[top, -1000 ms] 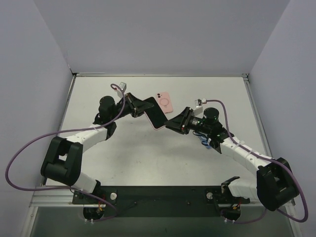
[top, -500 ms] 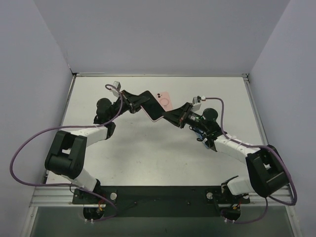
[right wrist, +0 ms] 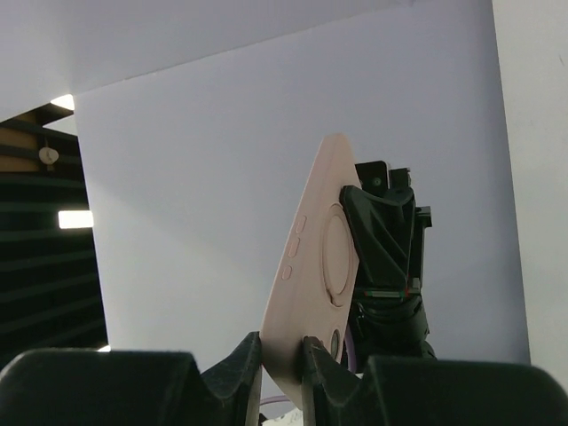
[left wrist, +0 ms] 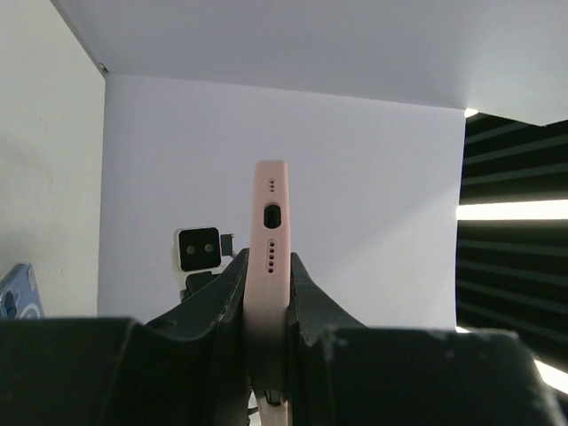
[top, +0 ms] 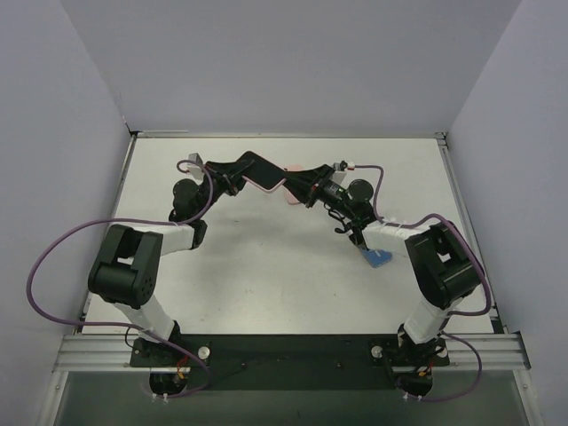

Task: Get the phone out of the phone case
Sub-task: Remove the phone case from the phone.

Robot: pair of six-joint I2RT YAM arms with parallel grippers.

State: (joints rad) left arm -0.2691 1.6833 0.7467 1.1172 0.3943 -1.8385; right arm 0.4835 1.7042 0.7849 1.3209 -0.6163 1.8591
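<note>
The phone, dark screen up (top: 264, 170), sits in its pink case (top: 290, 169) and hangs in the air near the back of the table, held from both ends. My left gripper (top: 251, 173) is shut on the case's bottom end. In the left wrist view the case (left wrist: 269, 213) stands edge-on, charging port showing, between my fingers (left wrist: 269, 277). My right gripper (top: 299, 185) is shut on the other end. In the right wrist view the case's back (right wrist: 319, 240) with its ring and side buttons rises from my fingers (right wrist: 282, 344), and the left gripper (right wrist: 386, 240) clamps it behind.
A small blue object (top: 377, 258) lies on the white table by the right arm; a blue corner also shows at the left edge of the left wrist view (left wrist: 12, 295). Grey walls enclose the table on three sides. Purple cables loop off both arms.
Both grippers have carried the cased phone toward the back wall. The phone now lies flatter, with less of the pink object on the table showing from above.
</note>
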